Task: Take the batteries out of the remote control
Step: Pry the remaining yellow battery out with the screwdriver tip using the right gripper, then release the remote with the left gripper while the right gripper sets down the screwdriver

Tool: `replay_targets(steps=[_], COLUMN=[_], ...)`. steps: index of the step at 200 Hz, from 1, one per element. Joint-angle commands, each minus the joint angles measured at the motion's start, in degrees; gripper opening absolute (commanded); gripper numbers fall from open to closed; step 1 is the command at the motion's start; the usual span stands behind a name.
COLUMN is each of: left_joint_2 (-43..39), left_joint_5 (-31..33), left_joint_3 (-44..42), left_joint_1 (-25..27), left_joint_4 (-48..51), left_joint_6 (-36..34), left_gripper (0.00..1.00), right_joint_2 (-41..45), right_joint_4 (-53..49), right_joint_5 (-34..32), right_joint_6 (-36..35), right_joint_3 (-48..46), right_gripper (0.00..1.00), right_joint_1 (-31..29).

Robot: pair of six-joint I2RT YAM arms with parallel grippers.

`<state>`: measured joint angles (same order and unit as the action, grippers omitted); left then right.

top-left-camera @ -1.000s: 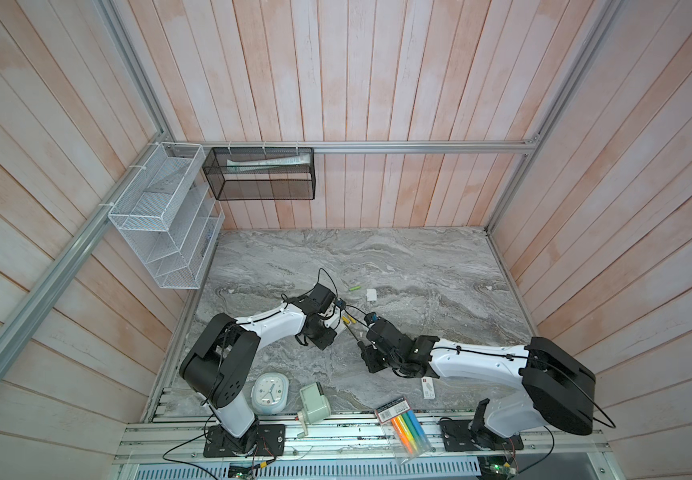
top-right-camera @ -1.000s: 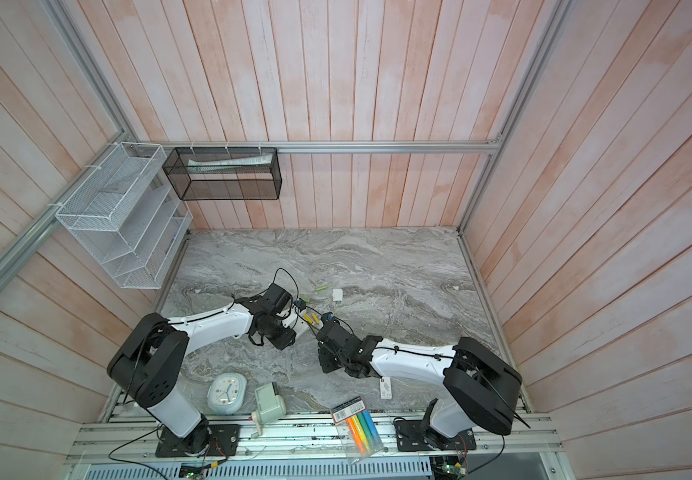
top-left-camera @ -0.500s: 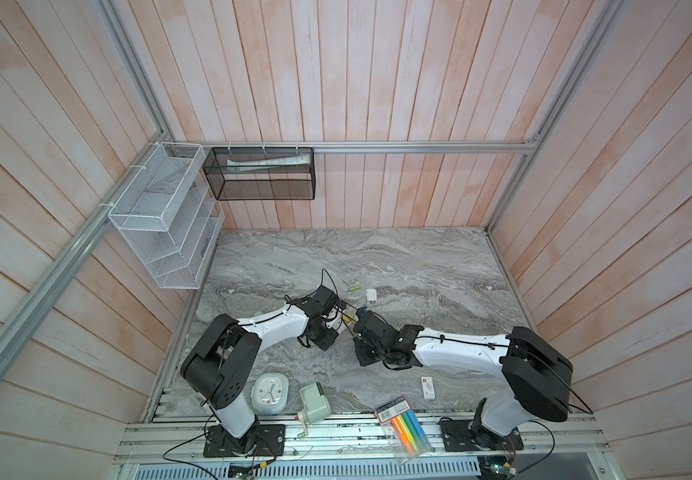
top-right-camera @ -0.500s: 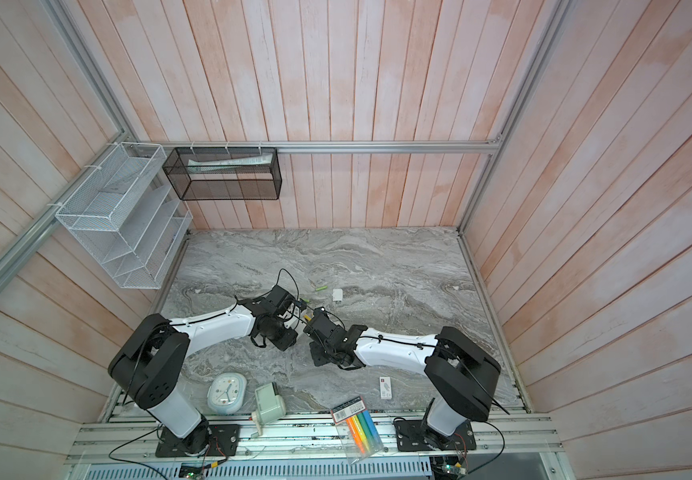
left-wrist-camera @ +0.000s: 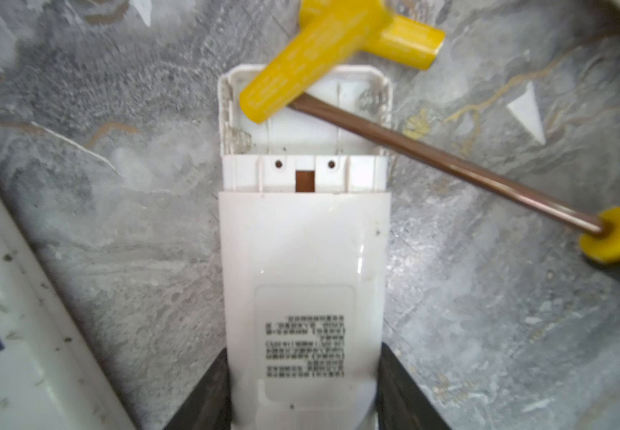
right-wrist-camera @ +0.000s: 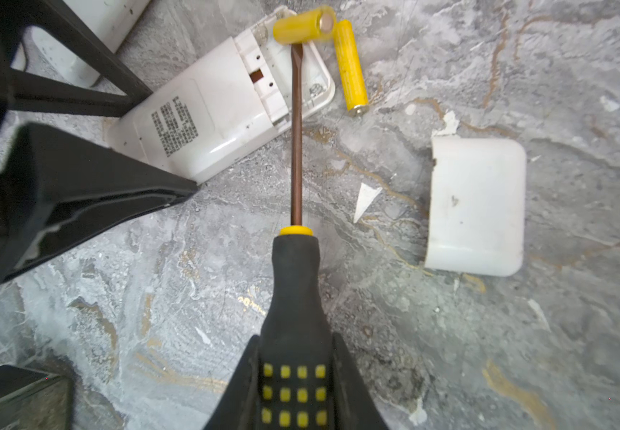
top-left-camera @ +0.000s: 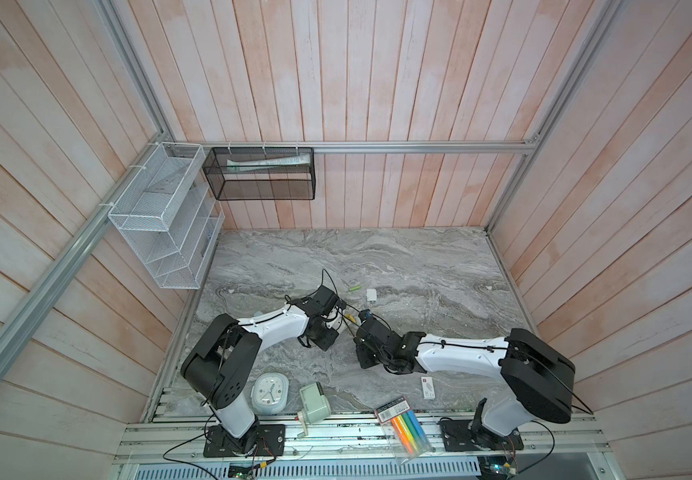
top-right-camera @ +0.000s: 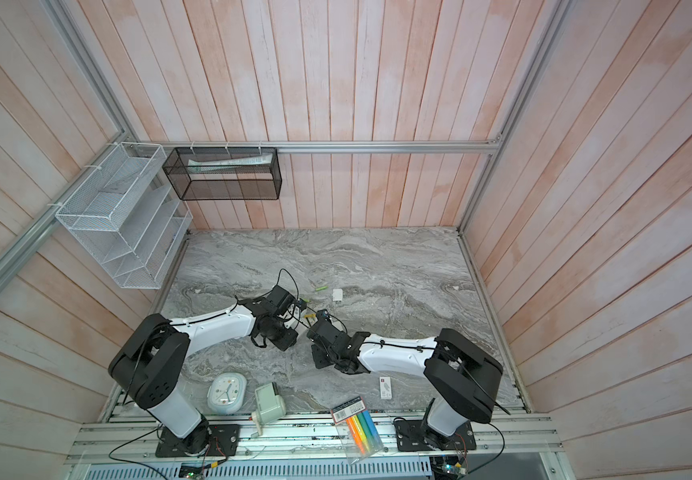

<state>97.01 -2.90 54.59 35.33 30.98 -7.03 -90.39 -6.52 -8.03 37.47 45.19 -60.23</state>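
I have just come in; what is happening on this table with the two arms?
The left end effector grips a white remote, back side up; its battery cover lies apart on the table. The right end effector holds a screwdriver, its tip against a yellow battery tilted up at the end of the open compartment. A second yellow battery lies on the table beside the remote.

The right gripper (right-wrist-camera: pixel 295 346) clamps the yellow-studded handle of a screwdriver (right-wrist-camera: pixel 295 149); its brown shaft reaches the open bay of the white remote (right-wrist-camera: pixel 204 111) — tip at a blurred yellow battery (right-wrist-camera: pixel 301 26) across the bay's end. A second yellow battery (right-wrist-camera: pixel 351 63) lies on the marble table (right-wrist-camera: pixel 450 335) just beside the remote, the white cover (right-wrist-camera: pixel 476 204) apart — the left gripper (right-wrist-camera: pixel 169 145) flanks the remote's other end
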Motion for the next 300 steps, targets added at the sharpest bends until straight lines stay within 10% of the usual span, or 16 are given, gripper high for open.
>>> replay_targets(steps=[1,244,300], left_joint_2=[2.19,2.5,1.96], left_joint_5=[-2.55,1.73,2.19], left_joint_3=[-0.18,2.43,3.72], left_joint_1=[0.97,-1.97,-2.79], left_joint_4=[4.17,9.12,8.24], left_joint_6=[0.19,-0.53,-0.44], left_gripper=[0.46,0.53,0.6], right_joint_2=[0.61,6.63,14.5], right_joint_4=[1.25,8.43,6.73], right_joint_5=[-1.55,-0.7,-3.57], right_joint_6=[0.67,-4.67,-6.49], right_joint_3=[-2.08,-5.29,-9.91], right_gripper=[0.0,0.0,0.0], right_joint_1=[-0.02,4.31,12.97])
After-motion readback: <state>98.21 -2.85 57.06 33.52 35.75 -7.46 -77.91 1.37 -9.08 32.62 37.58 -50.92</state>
